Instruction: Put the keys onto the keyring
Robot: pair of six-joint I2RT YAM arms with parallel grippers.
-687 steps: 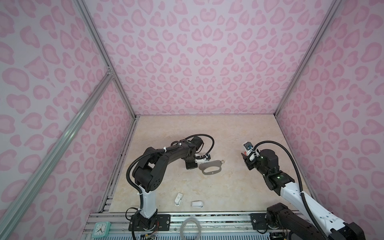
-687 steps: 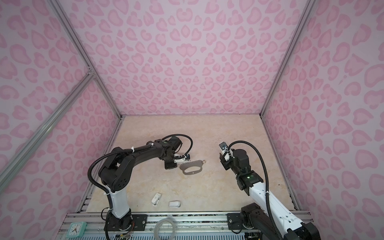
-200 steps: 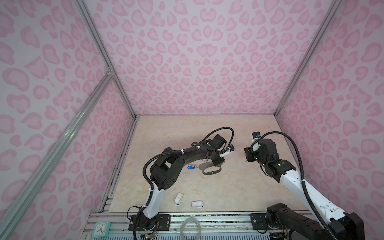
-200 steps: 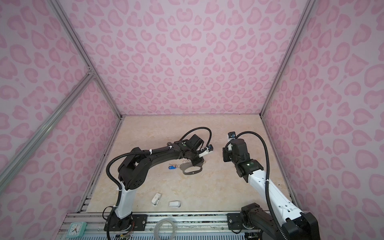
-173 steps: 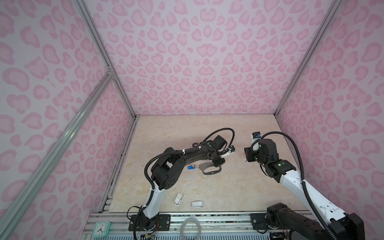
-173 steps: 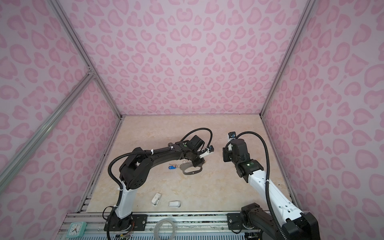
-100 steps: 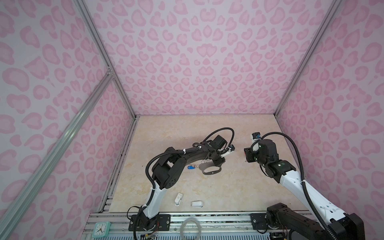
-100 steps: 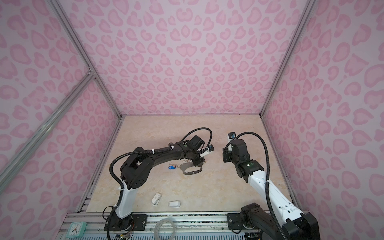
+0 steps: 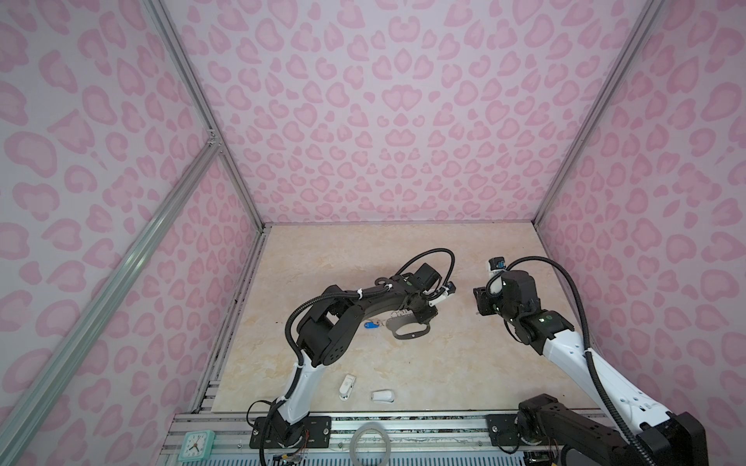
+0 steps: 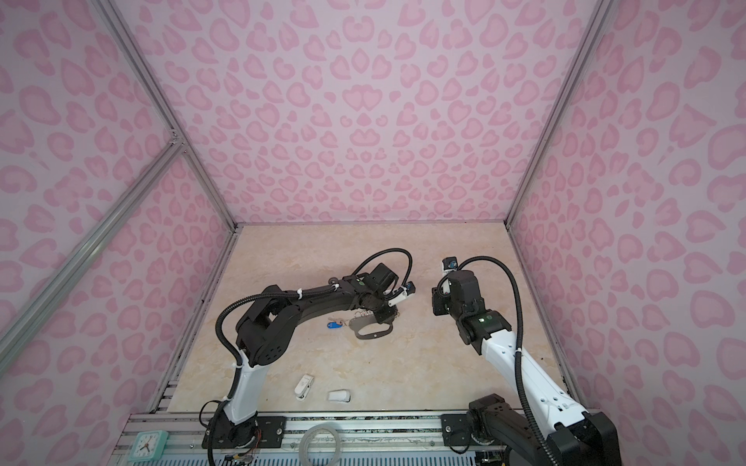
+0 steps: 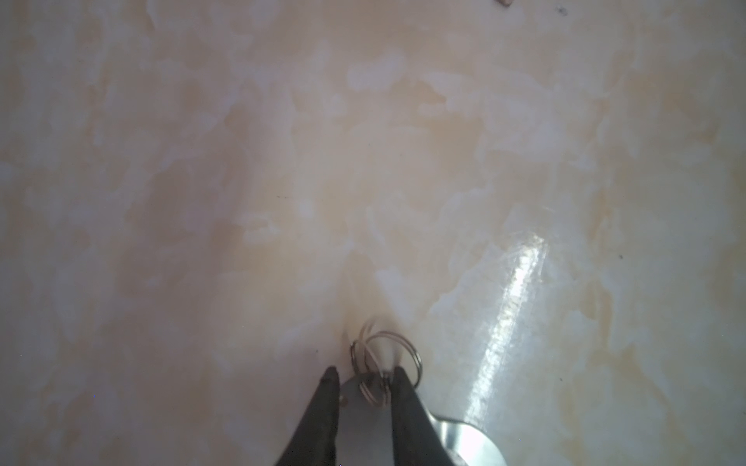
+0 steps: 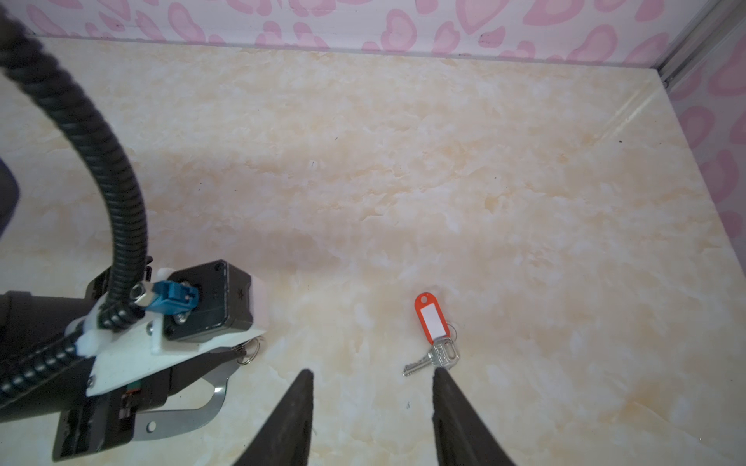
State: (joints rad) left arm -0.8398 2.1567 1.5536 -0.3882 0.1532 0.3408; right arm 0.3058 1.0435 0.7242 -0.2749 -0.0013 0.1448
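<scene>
Status: left gripper (image 11: pixel 365 373) at keyring (image 12: pixel 181 419), right gripper (image 12: pixel 372 373) aloft

Marbled table (image 12: pixel 403 161) carries everything. Right gripper: jaws part open, empty. Left gripper: jaws narrowly apart astride the split rings (image 11: pixel 385 359); pinching or not, cannot tell. The keyring lies flat mid-table. In a top view the blue key (image 9: pixel 370 324) lies just beside its left end. The red-orange key (image 12: pixel 432 318) lies near the right fingertip, apart from the plate.

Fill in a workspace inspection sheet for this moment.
Surface: beige marbled tabletop, glossy.
Job's things: keyring under the left gripper; blue-tagged key beside it, attachment unclear; red-orange-tagged key loose before the right gripper.
Clutter: two white plastic pieces, pale hoop, teal clock at the front.
Grippers: left gripper narrow around the split rings, grip unclear; right gripper open, empty.
Cables: black corrugated hoses loop over both wrists.
Surroundings: pink heart-print walls, aluminium posts.
</scene>
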